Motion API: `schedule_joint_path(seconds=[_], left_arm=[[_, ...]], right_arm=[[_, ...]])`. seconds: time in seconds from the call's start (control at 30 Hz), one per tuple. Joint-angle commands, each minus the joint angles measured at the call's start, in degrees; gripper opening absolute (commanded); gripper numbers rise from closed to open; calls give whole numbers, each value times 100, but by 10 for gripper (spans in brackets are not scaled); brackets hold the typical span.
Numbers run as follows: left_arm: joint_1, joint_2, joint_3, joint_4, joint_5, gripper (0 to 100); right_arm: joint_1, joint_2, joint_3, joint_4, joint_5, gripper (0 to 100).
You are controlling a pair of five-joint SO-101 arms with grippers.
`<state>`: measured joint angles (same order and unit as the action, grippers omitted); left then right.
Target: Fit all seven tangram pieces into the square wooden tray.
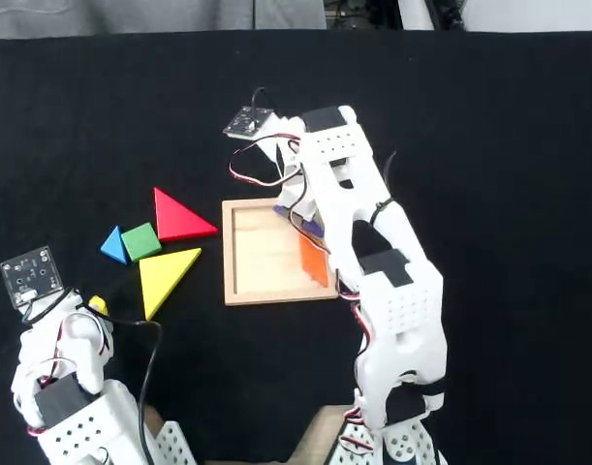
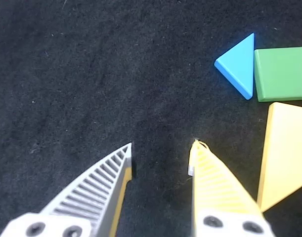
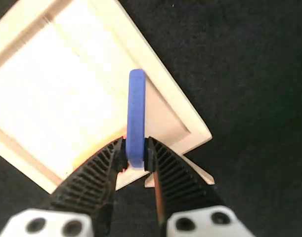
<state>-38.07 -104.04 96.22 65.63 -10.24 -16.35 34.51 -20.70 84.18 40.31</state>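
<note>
High view: one orange piece [image 1: 315,260] lies inside the wooden tray [image 1: 230,254]. Left of the tray on the tabletop [image 1: 489,194], the red triangle [image 1: 179,217], green square [image 1: 140,241], light-blue triangle [image 1: 113,245] and yellow triangle [image 1: 165,276] wait unplaced. The right tool [image 3: 136,145] pinches a dark-blue piece [image 3: 136,108] on edge above the tray. The left tool [image 2: 160,158] is spread and empty beside the yellow triangle. Most of the fitting looks still to do. No writing is legible.

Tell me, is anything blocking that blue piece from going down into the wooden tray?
Nothing visible does. The right hand holds the blue piece on edge above the wooden tray, with bare tray floor beneath it. An orange piece already lies in the tray close by.
</note>
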Motion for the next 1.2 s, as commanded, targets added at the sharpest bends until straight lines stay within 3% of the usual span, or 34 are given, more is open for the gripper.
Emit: schedule_joint_path(seconds=[0.0,1.17], left_arm=[[40,-18,75,-53,0,192],[40,-18,75,-62,0,192]], right_arm=[[-44,22,-180,-79,-18,11],[-413,75,-356,-26,-457,14]])
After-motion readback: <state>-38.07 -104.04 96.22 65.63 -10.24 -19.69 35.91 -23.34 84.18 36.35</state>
